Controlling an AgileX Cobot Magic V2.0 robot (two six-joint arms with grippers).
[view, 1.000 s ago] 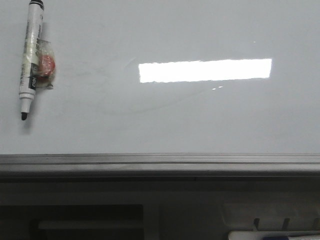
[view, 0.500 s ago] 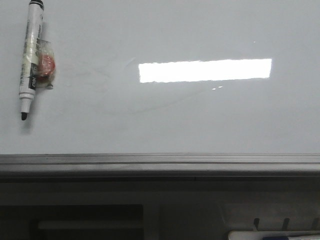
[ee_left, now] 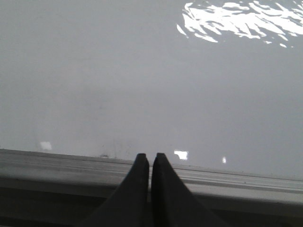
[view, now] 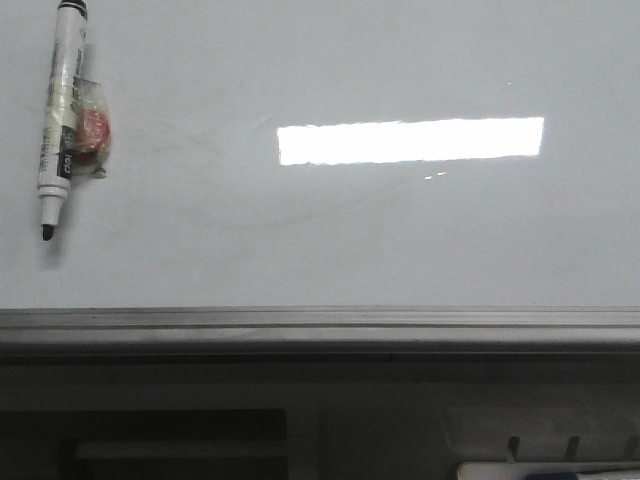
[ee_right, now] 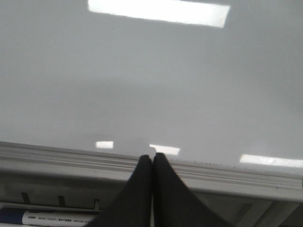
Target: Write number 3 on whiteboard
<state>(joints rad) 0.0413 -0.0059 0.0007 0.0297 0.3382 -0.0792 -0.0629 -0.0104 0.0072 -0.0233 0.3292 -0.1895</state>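
No digit is seen on the whiteboard [view: 400, 240]; marker [view: 62, 120] lies ungrasped. Left hand [ee_left: 150, 158] and right hand [ee_right: 152, 158] are closed, empty. All writing remains.

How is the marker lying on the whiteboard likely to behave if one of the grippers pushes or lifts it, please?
The marker looks rigid and probably light, being a slim barrel. Round-bodied on the glossy whiteboard, it might roll or slide when nudged sideways, though the taped red piece on its side would likely check rolling. Its tip is uncapped, so dragging may leave ink.
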